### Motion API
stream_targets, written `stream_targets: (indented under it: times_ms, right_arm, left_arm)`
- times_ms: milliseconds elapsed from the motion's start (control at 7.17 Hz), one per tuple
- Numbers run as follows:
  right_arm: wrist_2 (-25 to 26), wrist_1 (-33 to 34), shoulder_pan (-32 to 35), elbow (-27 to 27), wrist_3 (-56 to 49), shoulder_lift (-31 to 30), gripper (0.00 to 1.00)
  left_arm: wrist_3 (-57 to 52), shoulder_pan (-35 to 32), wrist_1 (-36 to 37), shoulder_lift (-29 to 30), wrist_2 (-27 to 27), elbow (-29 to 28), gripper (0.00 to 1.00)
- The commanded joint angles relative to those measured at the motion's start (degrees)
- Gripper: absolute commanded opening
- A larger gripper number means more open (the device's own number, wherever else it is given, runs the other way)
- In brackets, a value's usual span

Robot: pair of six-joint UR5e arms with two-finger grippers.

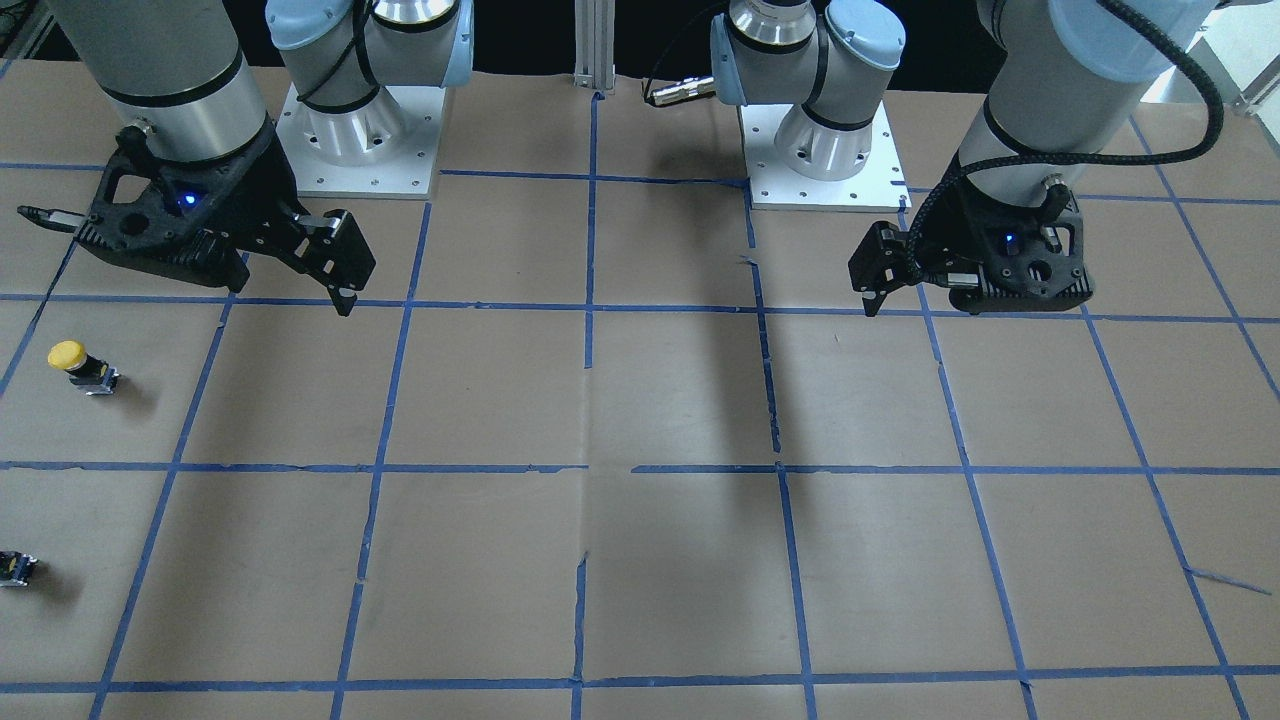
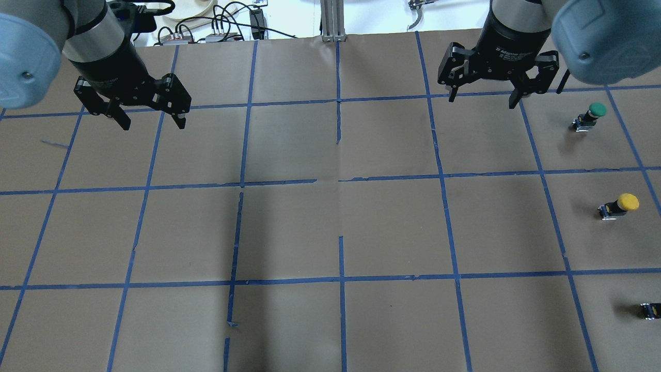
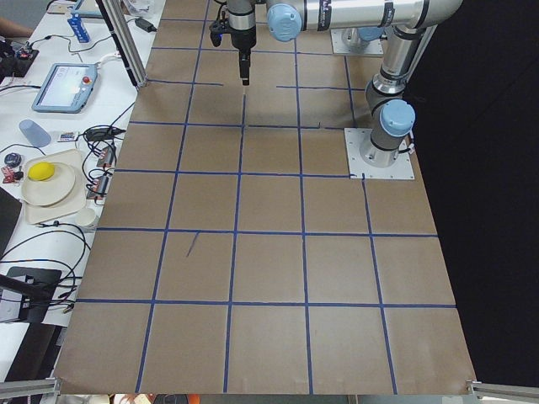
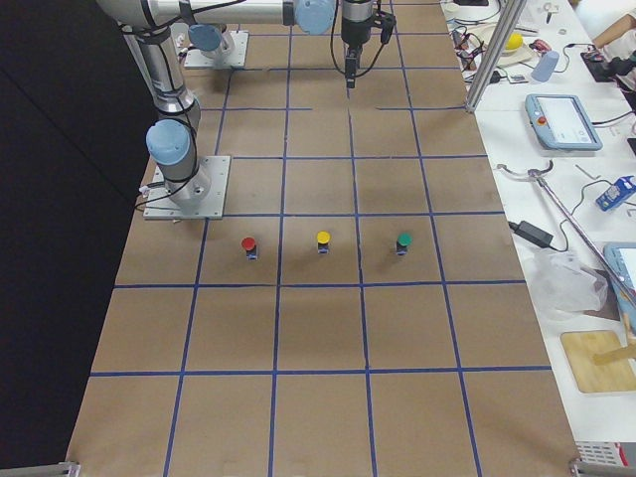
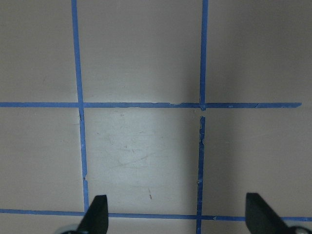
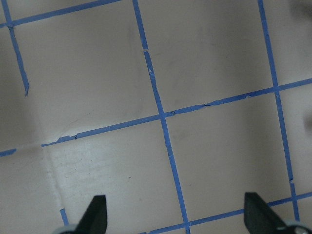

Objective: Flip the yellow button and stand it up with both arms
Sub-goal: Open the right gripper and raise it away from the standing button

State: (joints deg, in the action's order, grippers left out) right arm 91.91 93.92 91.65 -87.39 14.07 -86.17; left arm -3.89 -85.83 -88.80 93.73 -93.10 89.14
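Observation:
The yellow button [image 2: 619,205] sits far out on the table's right side, in line between a green-capped and a red-capped one; it also shows in the front view [image 1: 82,367] and the right side view [image 4: 322,241]. It looks to stand on its dark body with the cap up. My right gripper [image 2: 482,102] hangs open and empty above the table, well inward of and farther back than the button. My left gripper [image 2: 153,125] hangs open and empty over the table's far left. Both wrist views show only open fingertips [image 5: 97,212] [image 6: 96,212] over bare brown paper.
A green-capped button [image 2: 590,116] stands beyond the yellow one. A red-capped button [image 4: 248,245] stands nearer the robot, cut off at the overhead view's edge [image 2: 649,310]. The arm bases [image 1: 360,130] [image 1: 825,145] sit at the robot side. Blue tape lines grid the paper.

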Motion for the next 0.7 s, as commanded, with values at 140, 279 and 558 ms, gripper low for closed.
stream_targets:
  times_ms: [140,279,558]
  right_arm:
    - [0.02,0.12,0.10,-0.06,-0.27,0.12,1.00]
    - [0.11,0.12,0.10,0.03,-0.27,0.12,1.00]
    - [0.20,0.21,0.10,0.12,-0.53,0.21,1.00]
  left_arm:
    - [-0.76,0.30,-0.24,-1.79,-0.07,1.21,1.00]
    - [-0.77,-0.13,-0.32,-1.79,0.02,1.29,1.00]
    - [-0.77,-0.13,-0.76,-1.70,0.02,1.29,1.00]
